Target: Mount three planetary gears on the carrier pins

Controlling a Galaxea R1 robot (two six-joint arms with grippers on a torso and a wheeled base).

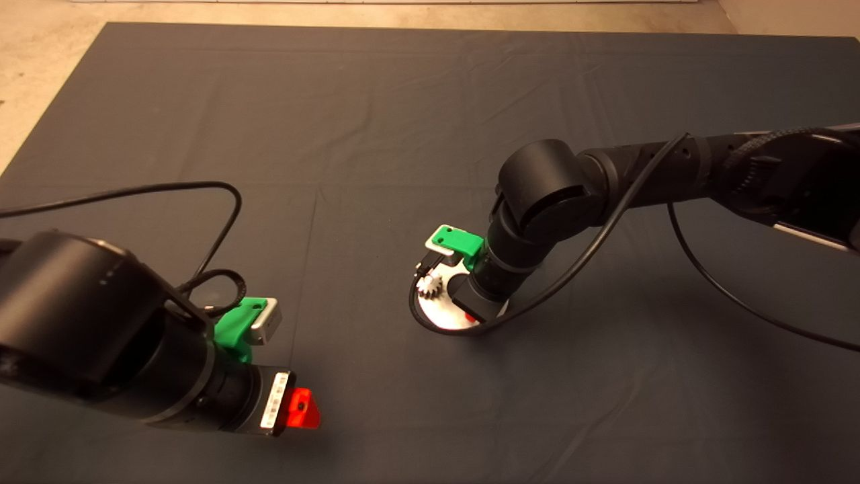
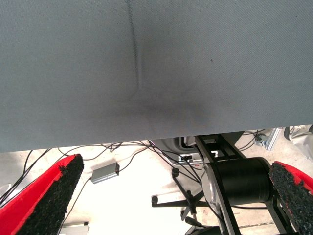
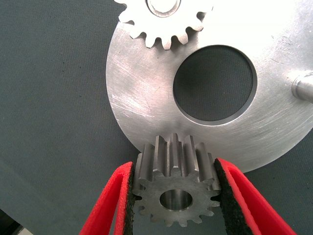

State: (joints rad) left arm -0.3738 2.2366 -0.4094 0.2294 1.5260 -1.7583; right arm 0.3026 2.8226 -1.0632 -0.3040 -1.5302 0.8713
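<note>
My right gripper is shut on a silvery planetary gear, its black pads pressing the toothed sides. The gear hangs at the rim of the shiny round carrier disc, apart from the pins. Another gear sits on a pin on the disc's far side, also showing in the head view as the gear. A bare carrier pin stands beyond the large centre hole. In the head view the right arm covers most of the disc. My left gripper waits open at the lower left.
The dark mat spreads around the disc. A black cable loops from the right arm down beside the disc. In the left wrist view the open left gripper looks past the mat edge at floor cables and a chair base.
</note>
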